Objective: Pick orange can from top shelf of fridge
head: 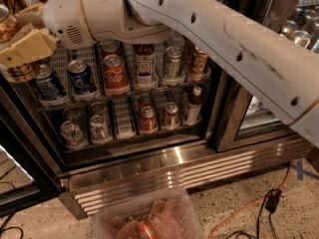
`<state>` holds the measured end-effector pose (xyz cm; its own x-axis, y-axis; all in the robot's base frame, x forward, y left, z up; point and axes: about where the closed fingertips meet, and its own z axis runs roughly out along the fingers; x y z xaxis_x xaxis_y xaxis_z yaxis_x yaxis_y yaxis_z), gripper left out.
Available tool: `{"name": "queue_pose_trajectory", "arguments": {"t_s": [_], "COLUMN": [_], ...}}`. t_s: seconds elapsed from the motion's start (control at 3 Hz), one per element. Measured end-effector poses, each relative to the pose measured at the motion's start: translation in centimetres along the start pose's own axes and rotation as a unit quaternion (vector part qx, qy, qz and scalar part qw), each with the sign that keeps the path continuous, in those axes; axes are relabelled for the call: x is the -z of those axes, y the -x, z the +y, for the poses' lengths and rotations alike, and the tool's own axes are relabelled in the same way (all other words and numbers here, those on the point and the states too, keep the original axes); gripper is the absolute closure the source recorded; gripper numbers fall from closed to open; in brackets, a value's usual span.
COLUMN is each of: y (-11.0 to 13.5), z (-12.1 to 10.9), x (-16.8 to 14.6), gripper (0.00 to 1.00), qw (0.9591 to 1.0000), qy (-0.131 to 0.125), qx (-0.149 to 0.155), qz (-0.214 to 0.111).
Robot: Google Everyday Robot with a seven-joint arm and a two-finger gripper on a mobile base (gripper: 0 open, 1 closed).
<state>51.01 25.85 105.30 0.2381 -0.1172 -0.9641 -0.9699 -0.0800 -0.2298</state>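
Observation:
The fridge [149, 158] stands open ahead, with wire racks of drinks. My white arm [209, 29] reaches in from the right across the top shelf [61, 59], a dark wire rack with white dividers. My gripper [22, 34] is at the far left edge of the view, right against the orange can [5, 25], a copper-bodied can with a silver lid that is partly cut off by the edge. A copper-brown round shape [20, 72] shows just below the gripper. I cannot tell whether the can is held.
Blue cans [79, 76], red Coca-Cola cans [114, 73], a brown bottle [144, 66] and green and gold cans [172, 63] fill the shelf. A lower rack [124, 131] holds more cans. Below are the ribbed steel grille [164, 178], a clear bin [149, 220] and an orange cable [249, 205].

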Motion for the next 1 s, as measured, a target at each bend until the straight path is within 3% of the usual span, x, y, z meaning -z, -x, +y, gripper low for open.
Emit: {"name": "queue_pose_trajectory", "arguments": {"t_s": [1.0], "y": [-0.9], "z": [0.07], "x": [0.48], "gripper": [1.0], "qw": [0.9999], "qy": [-0.003], "qx": [-0.009], "qz": [0.009]}}
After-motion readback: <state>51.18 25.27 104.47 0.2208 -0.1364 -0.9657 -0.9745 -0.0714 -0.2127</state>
